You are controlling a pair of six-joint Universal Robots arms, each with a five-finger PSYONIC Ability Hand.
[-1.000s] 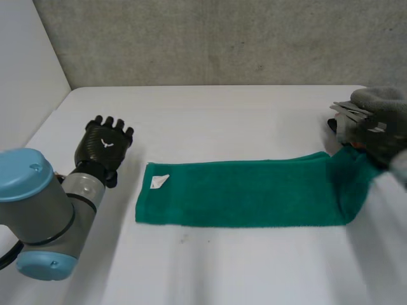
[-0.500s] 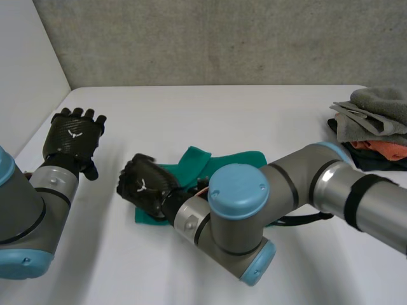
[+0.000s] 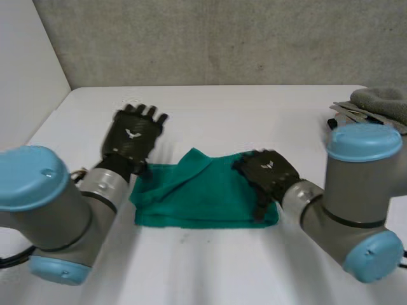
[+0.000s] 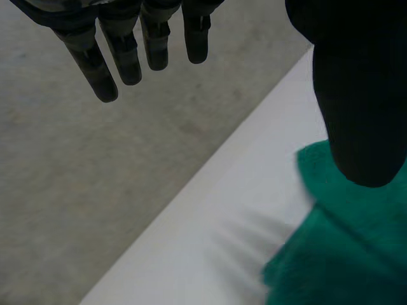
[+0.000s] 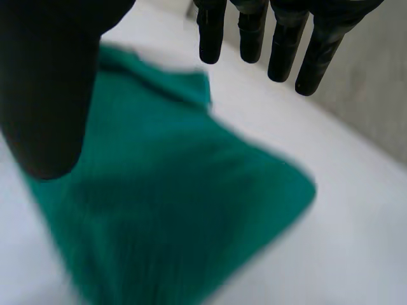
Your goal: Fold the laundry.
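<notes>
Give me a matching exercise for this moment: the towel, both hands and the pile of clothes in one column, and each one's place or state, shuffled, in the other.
Column A
1. green towel
2. left hand
3. right hand
4. grey clothes pile

Column B
a. at the right edge of the table
b. open, over the towel's right end
c. partly folded over on itself, lying between the hands
d. open, at the towel's far left corner

Pairs: 1-c, 2-d, 3-b, 4-a
</notes>
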